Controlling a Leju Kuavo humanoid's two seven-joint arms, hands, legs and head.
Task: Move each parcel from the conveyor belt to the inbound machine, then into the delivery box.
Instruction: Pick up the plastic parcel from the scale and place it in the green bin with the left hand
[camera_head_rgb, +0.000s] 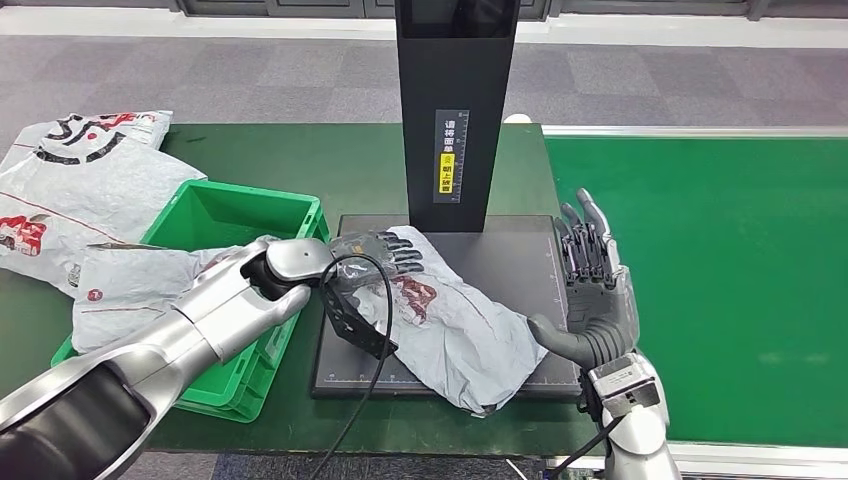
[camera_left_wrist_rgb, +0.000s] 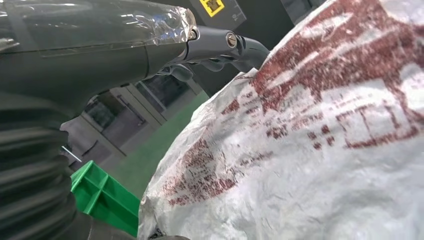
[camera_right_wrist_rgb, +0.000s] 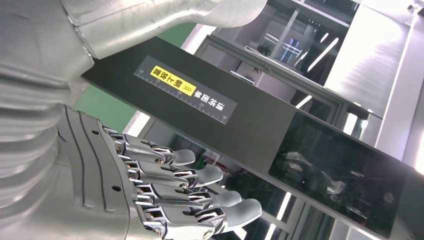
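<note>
A grey-white parcel (camera_head_rgb: 460, 325) with red print lies flat on the black plate (camera_head_rgb: 520, 255) of the inbound machine. My left hand (camera_head_rgb: 375, 270) grips the parcel's left end, dark fingers (camera_head_rgb: 403, 252) laid over its top. In the left wrist view the crinkled parcel (camera_left_wrist_rgb: 300, 150) sits right under the left hand (camera_left_wrist_rgb: 100, 50). My right hand (camera_head_rgb: 592, 285) stands upright and open at the plate's right edge, holding nothing, its thumb pointing at the parcel's near corner. The right wrist view shows the right hand (camera_right_wrist_rgb: 150, 190) with straight fingers (camera_right_wrist_rgb: 210, 197).
The machine's black post (camera_head_rgb: 455, 110) rises behind the plate. A green delivery box (camera_head_rgb: 235, 215) stands left of the plate, another parcel (camera_head_rgb: 130, 285) draped over its near side. More parcels (camera_head_rgb: 70, 180) lie at the far left. The green conveyor belt (camera_head_rgb: 720, 280) runs along the right.
</note>
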